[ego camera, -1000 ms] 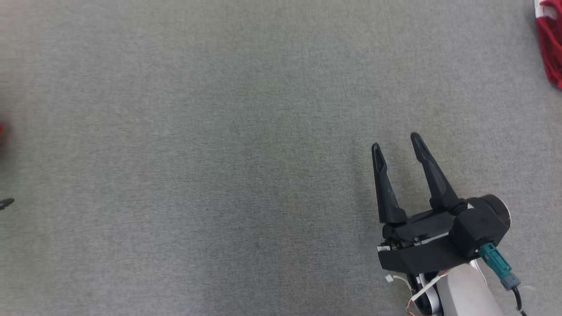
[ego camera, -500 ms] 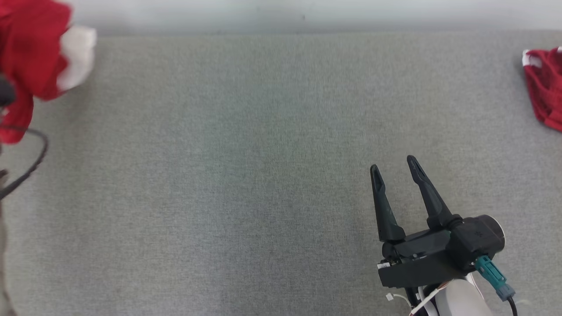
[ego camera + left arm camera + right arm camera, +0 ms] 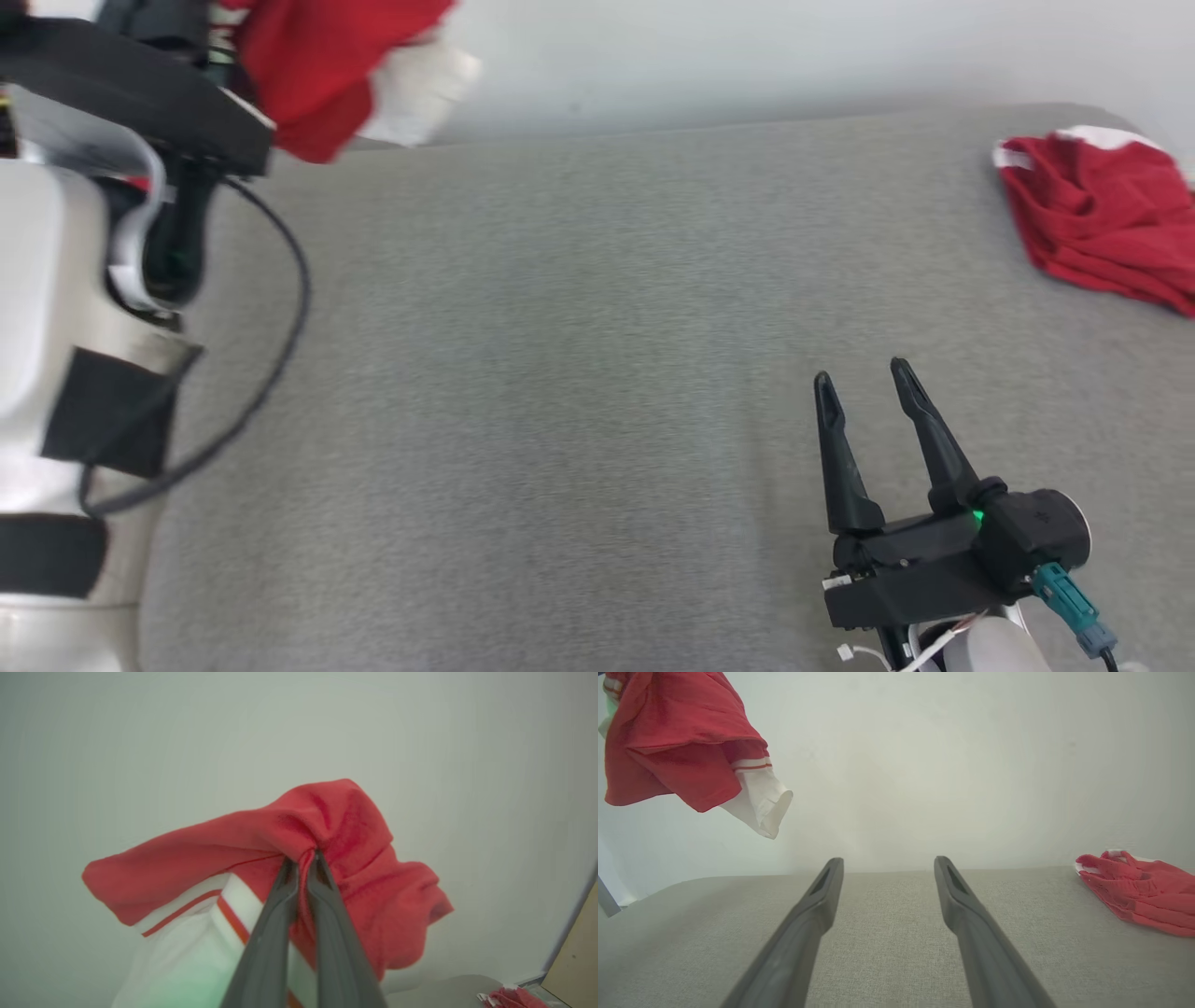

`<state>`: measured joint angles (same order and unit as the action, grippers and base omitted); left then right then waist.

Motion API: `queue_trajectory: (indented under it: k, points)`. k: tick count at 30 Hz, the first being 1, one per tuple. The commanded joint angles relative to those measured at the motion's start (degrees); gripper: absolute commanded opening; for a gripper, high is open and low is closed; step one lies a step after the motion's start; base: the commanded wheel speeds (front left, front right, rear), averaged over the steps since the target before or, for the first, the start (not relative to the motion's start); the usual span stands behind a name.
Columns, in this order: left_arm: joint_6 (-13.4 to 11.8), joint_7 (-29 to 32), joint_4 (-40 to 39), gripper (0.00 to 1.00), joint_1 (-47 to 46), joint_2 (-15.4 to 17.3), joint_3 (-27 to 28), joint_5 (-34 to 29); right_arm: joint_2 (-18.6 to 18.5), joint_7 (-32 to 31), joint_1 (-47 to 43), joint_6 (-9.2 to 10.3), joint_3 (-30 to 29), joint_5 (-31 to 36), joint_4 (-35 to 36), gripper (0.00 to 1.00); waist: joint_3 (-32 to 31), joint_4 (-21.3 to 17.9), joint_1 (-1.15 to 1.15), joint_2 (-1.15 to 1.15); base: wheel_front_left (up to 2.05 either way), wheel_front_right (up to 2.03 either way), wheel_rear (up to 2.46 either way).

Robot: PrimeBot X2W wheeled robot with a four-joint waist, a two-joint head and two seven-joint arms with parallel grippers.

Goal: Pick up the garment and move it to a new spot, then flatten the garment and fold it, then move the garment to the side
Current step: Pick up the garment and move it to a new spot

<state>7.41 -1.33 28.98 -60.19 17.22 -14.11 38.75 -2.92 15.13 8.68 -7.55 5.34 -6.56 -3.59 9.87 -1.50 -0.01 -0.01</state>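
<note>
Garment (image 3: 348,821) pinched aloft in left end effector (image 3: 304,857), right end effector (image 3: 861,371) spread, empty

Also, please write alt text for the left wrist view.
The left tool is shut on a fold of a red garment with white striped trim, held up before a pale wall. Another red cloth lies at lower right.

Garment (image 3: 327,65) higher (left arm (image 3: 56,308) too)

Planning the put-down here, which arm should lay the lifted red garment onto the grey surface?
Left. The left gripper is shut on the red garment, hanging above the grey surface; the right gripper is open and empty.
</note>
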Motion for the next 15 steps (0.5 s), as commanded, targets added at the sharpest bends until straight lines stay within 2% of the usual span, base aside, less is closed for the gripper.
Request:
queue_trajectory:
  k: [1,9,15]
  points:
    - [0.0,-0.4,-2.0,0.00,1.8,-0.5,-1.0,-0.5,0.1,0.0,-0.8,0.15,-0.2,-0.5,-0.2,1.00,-0.8,-4.0,0.01,0.01,0.00,0.00,0.00]
    - [-1.3,-0.3,-10.3,0.00,10.6,-5.6,-4.8,0.8,0.1,0.0,-2.1,0.15,-1.5,-1.6,-0.1,1.00,-0.9,-10.4,0.01,0.01,0.00,0.00,0.00]
    - [-2.1,-0.7,-11.7,0.00,16.7,-7.6,-7.2,1.0,0.1,0.0,-2.6,0.15,-2.4,-2.3,-0.2,1.00,0.2,-11.7,0.01,0.01,0.00,0.00,0.00]
